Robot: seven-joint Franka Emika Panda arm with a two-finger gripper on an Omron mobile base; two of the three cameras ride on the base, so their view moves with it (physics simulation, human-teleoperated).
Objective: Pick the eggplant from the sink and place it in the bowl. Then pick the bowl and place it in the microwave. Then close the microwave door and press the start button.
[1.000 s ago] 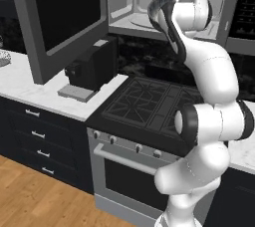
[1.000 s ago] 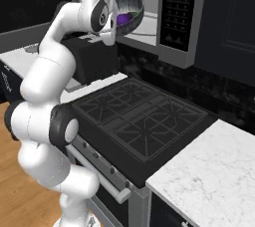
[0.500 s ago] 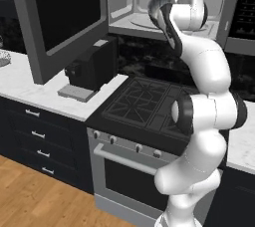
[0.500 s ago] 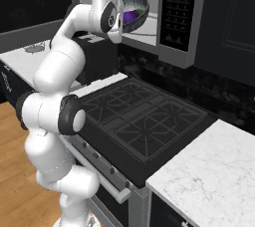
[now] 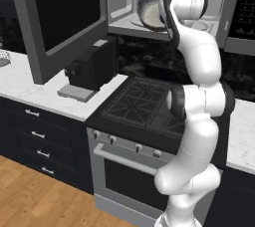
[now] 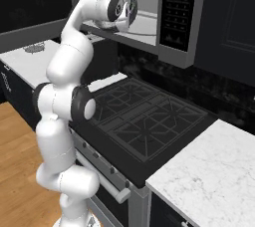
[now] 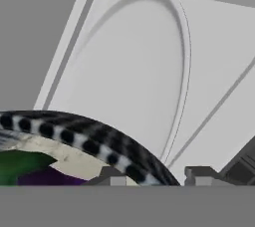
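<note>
Your two base views flank the arm from behind, sharing the stove (image 5: 149,104) and microwave (image 6: 149,17); your hand view sits close inside the microwave.

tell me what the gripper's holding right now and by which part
The gripper has its fingertips on either side of the bowl rim, at the microwave opening. Whether they clamp it or have just let go cannot be told.

The arm has raised the bowl (image 5: 152,9) higher, at the microwave (image 5: 219,2) opening.
</note>
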